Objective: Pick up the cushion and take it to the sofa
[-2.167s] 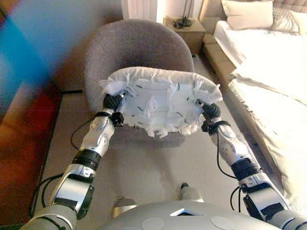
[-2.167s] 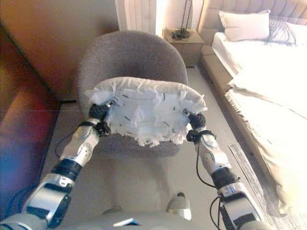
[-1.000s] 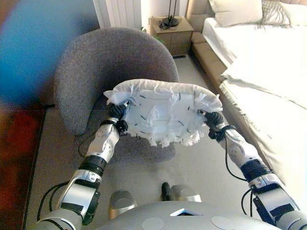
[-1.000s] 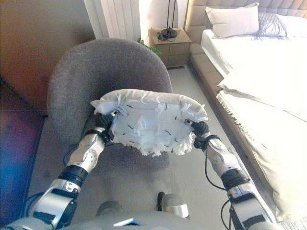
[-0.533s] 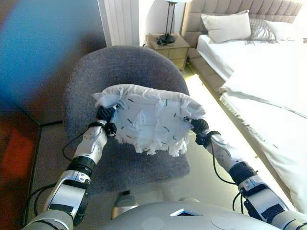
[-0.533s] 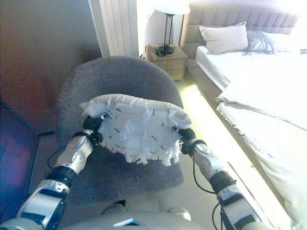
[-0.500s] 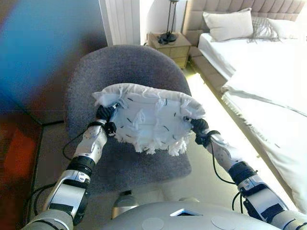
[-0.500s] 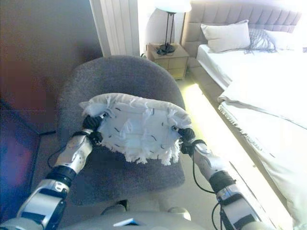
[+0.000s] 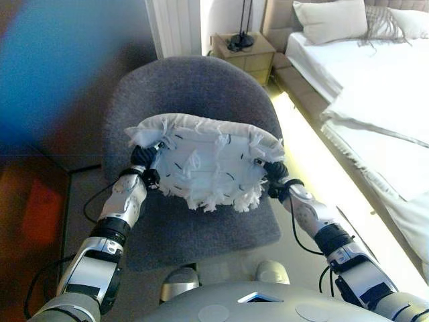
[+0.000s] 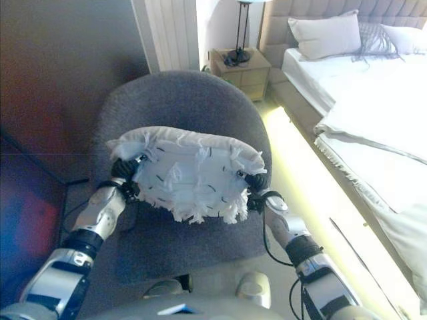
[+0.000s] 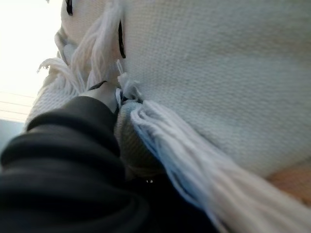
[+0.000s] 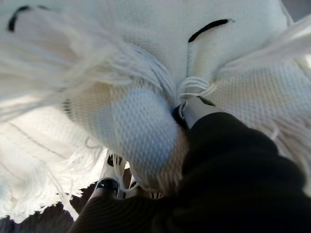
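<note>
The white tasselled cushion [image 9: 209, 164] is off any surface, carried in the air between the two hands, directly above the seat of a grey upholstered armchair [image 9: 191, 87]. The left hand [image 9: 143, 159] clamps the cushion's left edge and the right hand [image 9: 273, 173] its right edge; in each wrist view the fingers are buried in fabric and tassels, so it cannot be told how they are curled, though the cushion evidently hangs from both. The pick-up looks done and the carrying step is in hand. A bed [image 9: 375, 100] lies to the right with a nightstand [image 9: 244, 50] beyond the chair; no sofa can be identified with certainty. The next move calls for holding both edges level while walking, and lowering only once the seat is squarely beneath
</note>
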Available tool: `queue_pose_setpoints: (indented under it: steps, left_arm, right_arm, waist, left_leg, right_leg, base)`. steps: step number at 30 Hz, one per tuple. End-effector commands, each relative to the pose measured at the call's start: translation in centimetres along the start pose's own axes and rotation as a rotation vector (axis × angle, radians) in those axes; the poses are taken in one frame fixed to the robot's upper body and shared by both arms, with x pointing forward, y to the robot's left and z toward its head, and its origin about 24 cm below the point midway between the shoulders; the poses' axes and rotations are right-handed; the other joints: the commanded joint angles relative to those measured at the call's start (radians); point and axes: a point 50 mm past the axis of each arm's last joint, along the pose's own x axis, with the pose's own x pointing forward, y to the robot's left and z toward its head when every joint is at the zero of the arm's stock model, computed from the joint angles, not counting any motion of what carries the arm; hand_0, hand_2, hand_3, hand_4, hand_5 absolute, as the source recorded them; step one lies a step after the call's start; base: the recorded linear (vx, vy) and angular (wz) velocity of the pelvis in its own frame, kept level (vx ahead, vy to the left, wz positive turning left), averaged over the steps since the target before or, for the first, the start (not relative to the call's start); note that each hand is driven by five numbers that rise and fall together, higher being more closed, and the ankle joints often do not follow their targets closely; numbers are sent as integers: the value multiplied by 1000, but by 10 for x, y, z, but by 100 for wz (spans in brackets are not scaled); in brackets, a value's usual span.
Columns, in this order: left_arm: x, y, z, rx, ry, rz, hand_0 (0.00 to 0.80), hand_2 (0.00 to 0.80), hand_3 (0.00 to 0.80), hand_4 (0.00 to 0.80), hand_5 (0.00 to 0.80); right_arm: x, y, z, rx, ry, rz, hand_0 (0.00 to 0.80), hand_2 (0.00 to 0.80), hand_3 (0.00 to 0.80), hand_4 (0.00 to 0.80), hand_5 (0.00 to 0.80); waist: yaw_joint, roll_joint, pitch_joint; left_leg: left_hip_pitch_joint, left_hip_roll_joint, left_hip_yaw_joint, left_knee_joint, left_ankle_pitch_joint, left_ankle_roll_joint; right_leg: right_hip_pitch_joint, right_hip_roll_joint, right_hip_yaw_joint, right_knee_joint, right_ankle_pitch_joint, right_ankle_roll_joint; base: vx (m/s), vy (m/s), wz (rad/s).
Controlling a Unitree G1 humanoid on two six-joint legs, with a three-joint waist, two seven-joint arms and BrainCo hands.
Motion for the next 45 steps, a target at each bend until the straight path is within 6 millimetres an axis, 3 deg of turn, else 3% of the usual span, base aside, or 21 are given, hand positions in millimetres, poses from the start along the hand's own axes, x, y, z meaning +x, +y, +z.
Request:
queue_pose_setpoints:
  steps: [1,5,10,12,13,15,17,22,28,32,33,39,45]
  left_arm:
    - [30,-77,96,-27,-321,-224,800,800,800,800,800]
    - [37,-87,132,-26,-402,-219,800,800,800,800,800]
    - [40,-90,146,-45,-417,-200,800,800,800,800,800]
    - [42,-92,149,-31,-416,-189,800,800,800,800,800]
    - [42,-92,151,-28,-418,-186,800,800,800,800,800]
    - [45,-91,158,-2,-422,-164,800,800,800,800,800]
    - [47,-91,166,11,-425,-148,800,800,800,800,800]
    - [52,-91,180,9,-427,-141,800,800,800,800,800]
    - [54,-96,185,33,-444,-153,800,800,800,800,800]
    - [55,-88,198,-8,-471,-114,800,800,800,800,800]
    - [56,-86,200,-12,-478,-105,800,800,800,800,800]
    - [51,-93,229,35,-564,-116,800,800,800,800,800]
    - [52,-94,240,35,-548,-66,800,800,800,800,800]
  right_arm:
    - [19,76,114,24,-396,230,800,800,800,800,800]
    - [19,78,142,-19,-469,242,800,800,800,800,800]
    - [20,78,153,-62,-472,233,800,800,800,800,800]
    - [22,78,155,-78,-469,221,800,800,800,800,800]
    - [22,79,158,-83,-471,218,800,800,800,800,800]
    - [24,80,165,-96,-468,208,800,800,800,800,800]
    - [25,83,172,-116,-470,202,800,800,800,800,800]
    - [25,86,186,-114,-491,177,800,800,800,800,800]
    - [27,86,178,-123,-454,192,800,800,800,800,800]
    - [27,99,171,-181,-432,246,800,800,800,800,800]
    - [27,103,169,-197,-428,254,800,800,800,800,800]
    - [25,115,187,-189,-441,293,800,800,800,800,800]
    - [30,122,184,-209,-397,294,800,800,800,800,800]
  waist:
    - [18,14,83]
    - [10,22,148]
    - [6,35,175]
    - [6,39,181]
    - [5,38,181]
    - [5,43,184]
    - [2,44,183]
    - [-10,52,184]
    - [-33,56,176]
    - [-48,57,180]
    - [-51,59,182]
    - [-56,64,196]
    - [-53,66,193]
  left_leg:
    - [-221,81,-43,417,-257,-7]
    - [-318,114,-63,552,-322,-15]
    - [-369,133,-71,662,-377,-20]
    - [-363,143,-80,694,-413,-34]
    - [-374,143,-75,691,-391,-31]
    - [-363,152,-82,703,-417,-47]
    - [-375,155,-79,695,-390,-51]
    - [-380,171,-76,698,-389,-72]
    - [-372,194,-75,689,-381,-92]
    - [-393,204,-81,696,-374,-109]
    - [-388,207,-86,703,-395,-119]
    - [-455,219,-88,713,-376,-137]
    - [-487,224,-92,722,-370,-145]
  right_leg:
    - [-156,-3,2,174,66,-5]
    - [-238,-9,22,326,-15,-16]
    - [-290,-26,38,459,-93,-25]
    - [-289,-26,44,504,-138,-14]
    - [-297,-29,43,500,-124,-22]
    - [-289,-29,50,523,-161,-10]
    - [-296,-30,50,515,-151,-13]
    - [-295,-40,54,518,-167,-10]
    - [-290,-41,78,509,-174,-3]
    - [-310,-36,92,503,-170,5]
    - [-308,-33,98,511,-190,12]
    - [-368,-28,112,507,-174,14]
    - [-398,-33,102,512,-169,17]
  base:
    - [-352,-181,49]
    - [-126,-71,13]
    - [36,-25,4]
    - [127,-57,14]
    - [119,-60,14]
    - [133,-47,14]
    - [42,-21,3]
    - [68,-3,-7]
    - [114,1,-4]
    - [95,5,-7]
    - [126,7,-8]
    - [31,-3,-13]
    - [50,-13,-1]
